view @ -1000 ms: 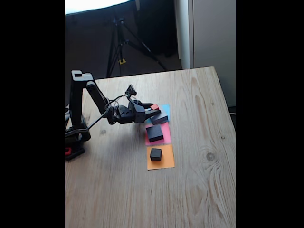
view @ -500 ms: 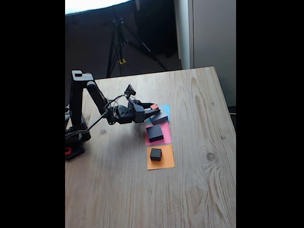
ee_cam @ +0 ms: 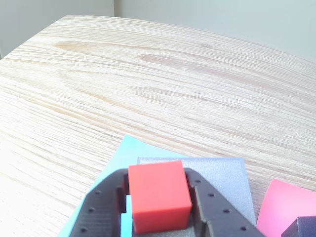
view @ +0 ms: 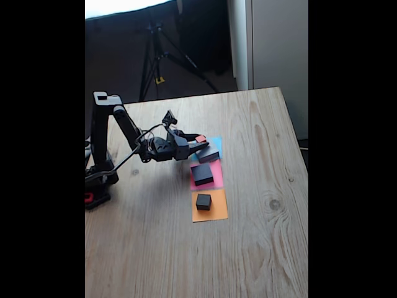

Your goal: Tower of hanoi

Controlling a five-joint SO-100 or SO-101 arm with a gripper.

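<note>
- Red cube [ee_cam: 159, 195], smallest of the four blocks, sits clamped between the gripper's [ee_cam: 158, 210] two black fingers [ee_cam: 101, 212] in the wrist view; fingers closed on it from both sides.
- Fixed view: the gripper [view: 200, 143] reaches out from the black arm [view: 127, 127] at table's left edge, tip w/ the red cube [view: 200, 138] over the far-left part of the blue paper square [view: 216, 143].
- Grey slab [ee_cam: 217, 180] lies flat on the blue paper square [ee_cam: 111, 182] just behind and under the held cube in the wrist view; whether the cube touches the slab can't be told. Fixed view shows the grey slab [view: 209, 154] at the gripper tip.
- Black slab [view: 202, 174] rests on the pink paper square [view: 216, 172], next in the row toward the camera; its corner [ee_cam: 302, 228] and the pink paper [ee_cam: 279, 205] show at the wrist view's lower right.
- Small black cube [view: 203, 201] stands on the orange paper square [view: 211, 211], nearest the camera, well apart from the gripper.
- Three paper squares run in a line, edge to edge, on the pale wooden table [view: 260, 236]; wood grain of the table [ee_cam: 148, 74] spreads across the wrist view's upper part.
- Bkgd, fixed view: a dark tripod [view: 162, 56] stands on the floor beyond the table's far edge.
</note>
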